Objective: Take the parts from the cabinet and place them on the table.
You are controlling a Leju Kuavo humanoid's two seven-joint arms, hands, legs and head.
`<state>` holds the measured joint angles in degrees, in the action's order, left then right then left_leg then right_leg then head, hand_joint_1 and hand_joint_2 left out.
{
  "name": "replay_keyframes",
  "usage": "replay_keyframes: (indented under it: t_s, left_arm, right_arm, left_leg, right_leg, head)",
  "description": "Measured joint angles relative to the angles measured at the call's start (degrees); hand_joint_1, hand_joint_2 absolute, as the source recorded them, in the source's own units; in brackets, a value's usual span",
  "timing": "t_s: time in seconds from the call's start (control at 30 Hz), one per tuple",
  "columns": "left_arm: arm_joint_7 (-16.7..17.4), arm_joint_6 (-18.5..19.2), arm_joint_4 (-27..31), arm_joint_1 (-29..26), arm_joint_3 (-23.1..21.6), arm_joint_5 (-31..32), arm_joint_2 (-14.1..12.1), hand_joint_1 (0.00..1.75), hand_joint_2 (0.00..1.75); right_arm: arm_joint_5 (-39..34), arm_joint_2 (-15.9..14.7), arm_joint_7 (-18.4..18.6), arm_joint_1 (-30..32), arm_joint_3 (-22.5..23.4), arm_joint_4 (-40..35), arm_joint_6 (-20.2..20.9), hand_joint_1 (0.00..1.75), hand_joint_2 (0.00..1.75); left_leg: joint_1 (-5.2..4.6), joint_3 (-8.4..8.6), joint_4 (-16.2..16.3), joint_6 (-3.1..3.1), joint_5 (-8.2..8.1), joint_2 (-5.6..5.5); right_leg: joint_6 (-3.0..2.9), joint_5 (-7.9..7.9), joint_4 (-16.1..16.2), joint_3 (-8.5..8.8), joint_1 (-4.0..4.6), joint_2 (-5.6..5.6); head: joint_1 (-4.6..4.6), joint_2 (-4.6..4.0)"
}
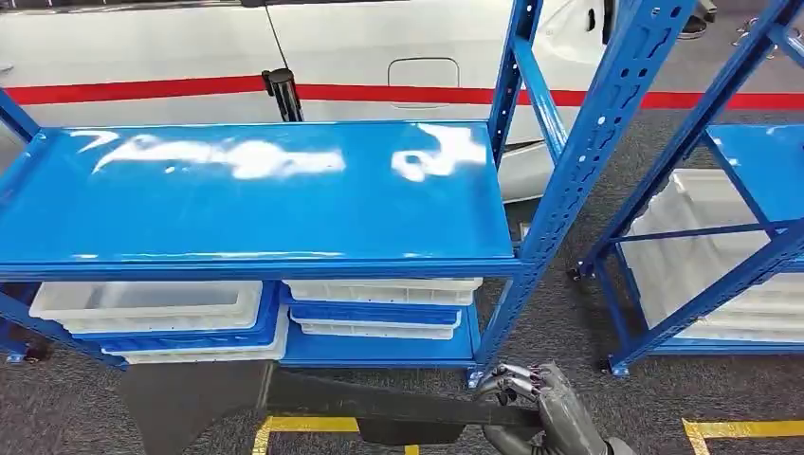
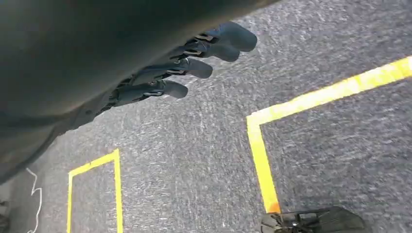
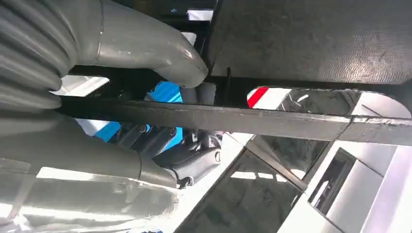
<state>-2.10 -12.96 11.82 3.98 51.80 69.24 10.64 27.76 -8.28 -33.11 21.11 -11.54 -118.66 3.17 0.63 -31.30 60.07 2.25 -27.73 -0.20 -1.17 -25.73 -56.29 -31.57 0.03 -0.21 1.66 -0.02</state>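
A long black part (image 1: 313, 403) lies across the bottom of the head view, broad at its left end and narrowing to a flat bar on the right. My right hand (image 1: 540, 403) grips the bar's right end, fingers curled over its top edge. In the right wrist view the thumb (image 3: 141, 46) and the fingers clamp that bar (image 3: 243, 119) between them. In the left wrist view the dark mass is my own empty left hand (image 2: 184, 68) close to the camera, whose dark fingers reach out above the carpet.
A blue rack (image 1: 256, 199) stands right ahead with a bare top shelf and white trays (image 1: 152, 303) on the lower shelf. A second blue rack (image 1: 749, 171) with white bins (image 1: 692, 256) is to the right. Yellow tape (image 1: 740, 428) marks the grey carpet. A white car (image 1: 398, 47) is behind.
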Motion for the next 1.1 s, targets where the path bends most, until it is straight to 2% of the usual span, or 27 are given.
replay_keyframes:
  t_s: [0.03, 0.07, 0.1, 0.13, 0.17, 0.2, 0.23, 0.3, 0.37, 0.4, 0.43, 0.5, 0.53, 0.57, 0.6, 0.67, 0.7, 0.73, 0.77, 0.83, 0.87, 0.9, 0.97, 1.0, 1.03, 1.07, 1.1]
  left_arm:
    - [0.0, -0.02, 0.09, 0.01, -0.17, 0.22, -0.46, 0.0, 0.0]
    - [-0.02, -0.07, 0.04, 0.05, -0.35, 0.46, -0.17, 0.0, 0.0]
    - [-0.02, -0.11, 0.04, 0.13, -0.46, 0.65, -0.2, 0.0, 0.0]
    - [0.0, -0.11, 0.04, 0.16, -0.59, 0.72, -0.28, 0.0, 0.0]
    - [0.0, -0.15, 0.04, 0.16, -0.79, 0.74, -0.28, 0.0, 0.0]
    - [-0.04, -0.15, 0.04, 0.17, -0.94, 0.81, -0.22, 0.0, 0.0]
    - [-0.13, -0.13, 0.04, 0.25, -1.01, 0.85, -0.09, 0.0, 0.0]
    - [-0.33, 0.26, 0.04, 0.34, -1.05, 1.09, -0.04, 0.0, 0.0]
    - [-0.42, 0.31, 0.04, 0.22, -1.07, 1.16, 0.07, 0.0, 0.0]
    - [-0.42, 0.35, 0.02, 0.2, -1.07, 1.16, 0.13, 0.0, 0.0]
    - [-0.42, 0.44, 0.02, 0.21, -1.07, 1.16, 0.18, 0.0, 0.0]
    - [-0.42, 0.68, 0.02, 0.23, -1.16, 1.16, 0.33, 0.0, 0.0]
    - [-0.42, 0.72, 0.02, 0.25, -1.2, 1.16, 0.35, 0.0, 0.0]
    - [-0.42, 0.72, 0.02, 0.26, -1.22, 1.16, 0.37, 0.0, 0.0]
    - [-0.42, 0.7, 0.02, 0.25, -1.25, 1.16, 0.37, 0.0, 0.0]
    - [-0.42, 0.61, 0.02, 0.21, -1.25, 1.18, 0.39, 0.0, 0.0]
    - [-0.44, 0.48, 0.02, 0.19, -1.25, 1.24, 0.31, 0.0, 0.0]
    - [-0.5, 0.33, 0.02, 0.14, -1.25, 1.44, 0.26, 0.0, 0.0]
    - [-0.57, 0.24, 0.02, 0.13, -1.31, 1.81, 0.26, 0.0, 0.0]
    - [-0.59, 0.26, 0.02, 0.08, -1.61, 2.36, 0.22, 0.0, 0.0]
    - [-0.59, 0.26, 0.02, 0.03, -1.77, 2.49, 0.17, 0.0, 0.0]
    - [-0.57, 0.26, 0.02, -0.03, -1.86, 2.55, 0.09, 0.0, 0.0]
    - [-0.28, 0.33, 0.02, -0.03, -2.03, 3.06, -0.13, 0.0, 0.0]
    - [-0.17, 0.42, 0.02, 0.03, -2.25, 3.15, -0.3, 0.0, 0.0]
    - [-0.11, 0.44, 0.02, 0.12, -2.45, 3.19, -0.46, 0.0, 0.0]
    - [-0.11, 0.44, 0.02, 0.2, -2.49, 3.19, -0.5, 0.0, 0.0]
    - [-0.11, 0.44, 0.02, 0.25, -2.56, 3.19, -0.57, 0.0, 0.0]
  right_arm:
    - [0.42, 0.28, 0.04, -0.2, 0.0, 0.04, 0.0, 1.75, 1.75]
    - [0.63, 0.31, 0.0, -0.49, 0.07, 0.04, -0.04, 1.75, 1.75]
    - [0.9, 0.5, 0.02, -0.72, 0.04, 0.07, -0.07, 1.75, 1.75]
    - [0.96, 0.63, 0.02, -0.84, 0.04, 0.07, -0.09, 1.75, 1.75]
    - [1.05, 0.72, 0.02, -1.0, 0.07, 0.0, -0.11, 1.75, 1.75]
    - [1.14, 0.66, 0.04, -0.98, 0.2, 0.0, -0.13, 1.75, 1.75]
    - [1.2, 0.66, 0.02, -0.99, 0.28, 0.0, -0.18, 1.75, 1.75]
    - [1.46, 0.66, 0.07, -1.05, 0.46, 0.04, -0.24, 1.75, 1.75]
    - [1.66, 0.55, 0.11, -0.98, 0.63, 0.15, -0.26, 1.75, 1.75]
    - [1.75, 0.48, 0.11, -0.97, 0.7, 0.15, -0.26, 1.75, 1.75]
    - [1.81, 0.46, 0.09, -0.98, 0.72, 0.15, -0.28, 1.75, 1.75]
    - [1.9, 0.44, 0.07, -1.0, 0.72, 0.15, -0.31, 1.75, 1.75]
    - [1.9, 0.44, 0.02, -1.09, 0.72, 0.15, -0.33, 1.75, 1.75]
    - [1.99, 0.44, 0.02, -0.99, 0.72, 0.13, -0.35, 1.75, 1.75]
    - [1.94, 0.48, -0.09, -0.98, 0.72, 0.13, -0.46, 1.75, 1.75]
    - [2.08, 0.46, -0.17, -0.67, 0.74, 0.13, -0.65, 1.75, 1.75]
    - [2.25, 0.5, -0.2, -0.64, 0.72, 0.13, -0.72, 1.75, 1.75]
    - [2.51, 0.57, -0.26, -0.55, 0.72, 0.11, -0.81, 1.75, 1.75]
    - [2.75, 0.63, -0.33, -0.4, 0.72, 0.09, -0.98, 1.75, 1.75]
    - [3.21, 0.83, -0.37, -0.09, 0.7, 0.02, -1.09, 1.75, 1.75]
    - [3.32, 0.87, -0.39, 0.11, 0.68, 0.02, -1.09, 1.75, 1.75]
    - [3.52, 0.9, -0.42, 0.2, 0.63, 0.02, -1.09, 1.75, 1.75]
    - [3.78, 0.87, -0.42, 0.15, 0.59, 0.02, -1.07, 1.75, 1.75]
    - [3.85, 0.87, -0.44, 0.0, 0.59, 0.02, -1.03, 1.75, 1.75]
    - [3.85, 0.87, -0.46, -0.23, 0.55, 0.02, -0.94, 1.75, 1.75]
    - [3.85, 0.87, -0.5, -0.35, 0.52, 0.02, -0.87, 1.75, 1.75]
    - [3.82, 0.83, -0.68, -0.71, 0.44, 0.02, -0.72, 1.75, 1.75]
  left_leg:
    - [-0.41, 0.55, -1.07, 0.85, -0.06, 0.41]
    - [-0.89, 0.53, -1.92, 1.34, 0.53, 0.47]
    - [-1.2, 0.48, -1.93, 1.54, 0.63, 0.45]
    - [-1.35, 0.43, -2.05, 1.75, 0.75, 0.44]
    - [-1.3, 0.59, -3.15, 2.18, 1.36, 0.36]
    - [-0.34, 1.43, -4.84, 1.65, 2.71, 0.44]
    - [-0.47, 1.39, -5.35, 1.86, 3.05, 0.41]
    - [-0.52, 0.61, -5.34, 1.8, 3.56, 0.46]
    - [-0.59, 0.0, -5.28, 1.42, 3.84, 0.44]
    - [-0.55, -0.15, -5.27, 1.2, 3.98, 0.44]
    - [-0.49, -0.24, -5.25, 1.02, 4.09, 0.41]
    - [-0.39, -0.42, -4.77, 0.65, 4.12, 0.27]
    - [-0.48, -0.68, -4.3, 0.19, 4.01, 0.28]
    - [-0.9, -0.89, -3.95, -0.39, 3.62, 0.2]
    - [-0.94, -0.91, -3.91, -0.66, 3.62, 0.23]
    - [-0.51, -0.87, -4.0, -1.36, 3.94, 0.24]
    - [-0.09, -1.14, -3.49, -1.67, 3.73, 0.23]
    - [0.03, -1.7, -1.97, -2.02, 2.31, 0.22]
    - [0.15, -2.89, 1.11, -2.32, -0.19, 0.22]
    - [0.34, -7.04, 10.92, -2.94, -5.38, 0.22]
    - [0.49, -8.36, 14.15, -3.06, -6.51, 0.22]
    - [0.56, -8.42, 14.74, -3.07, -6.2, 0.22]
    - [0.57, -4.66, 7.99, -2.82, -2.11, 0.23]
    - [0.58, -1.73, 2.48, -2.56, 0.36, 0.24]
    - [0.55, 1.08, -3.05, -2.16, 1.59, 0.22]
    - [0.33, 1.12, -3.07, -2.1, 1.1, 0.2]
    - [-0.15, 0.77, -3.07, -1.66, 1.49, 0.2]
  right_leg:
    - [0.37, 0.21, 0.09, 0.07, 0.05, -0.06]
    - [0.42, 0.23, 0.09, -0.01, -0.19, -0.09]
    - [0.73, 0.41, 0.15, -0.06, -0.46, -0.11]
    - [0.97, 0.56, 0.41, -0.03, -0.58, -0.14]
    - [1.55, 0.94, 0.94, 0.11, -0.11, -0.14]
    - [1.56, 0.62, 0.19, -0.43, 0.03, -0.11]
    - [1.34, -0.78, -1.41, -1.51, -0.02, 0.04]
    - [0.84, -5.15, -10.39, -5.62, -0.38, 0.13]
    - [1.41, -7.77, -17.58, -8.77, -0.79, 0.12]
    - [2.02, -7.32, -17.05, -8.37, -1.08, 0.12]
    - [2.75, -6.09, -14.14, -6.55, -1.35, 0.11]
    - [4.17, -2.34, -2.34, 0.33, -1.95, 0.07]
    - [3.93, -1.89, 1.45, 2.28, -2.15, -0.01]
    - [3.45, -1.57, 1.48, 2.01, -1.37, 0.08]
    - [2.87, -1.29, 1.36, 1.7, -1.7, 0.09]
    - [2.11, -1.11, 1.26, 1.55, -1.35, 0.1]
    - [1.51, -0.69, 1.45, 2.13, -2.38, 0.1]
    - [1.29, -0.56, 1.44, 2.03, -2.22, 0.08]
    - [0.87, -0.37, 1.43, 1.96, -2.19, 0.02]
    - [0.75, -0.27, 1.39, 1.54, -1.96, -0.03]
    - [0.71, -0.23, 1.37, 1.43, -1.86, -0.03]
    - [0.62, -0.16, 1.37, 1.41, -1.78, -0.02]
    - [0.65, -0.16, 1.34, 1.56, -1.78, 0.04]
    - [0.68, -0.15, 1.34, 1.69, -1.78, 0.09]
    - [0.75, -0.11, 1.36, 1.75, -1.76, 0.11]
    - [0.96, -0.01, 1.37, 1.68, -1.53, 0.11]
    - [1.56, 0.11, 1.39, 1.37, -1.29, 0.1]
  head:
    - [-0.68, 0.0]
    - [-0.7, 0.0]
    - [-0.15, 0.0]
    - [-0.13, 0.0]
    - [-0.11, 0.0]
    - [-0.22, 0.0]
    - [-0.31, 0.0]
    - [-0.52, 0.0]
    - [-0.52, 0.0]
    - [-0.48, 0.0]
    - [-0.5, 0.0]
    - [-0.52, 0.0]
    - [-0.55, 0.0]
    - [-0.63, 0.0]
    - [-0.33, 0.0]
    - [-0.41, 0.0]
    - [-0.42, 0.0]
    - [-0.28, 0.0]
    - [-0.13, 0.0]
    - [-0.15, 0.0]
    - [-0.2, 0.0]
    - [-0.2, 0.0]
    - [-0.2, 0.0]
    - [-0.15, 0.0]
    - [-0.19, 0.0]
    - [-0.26, 0.0]
    - [-0.13, 0.0]
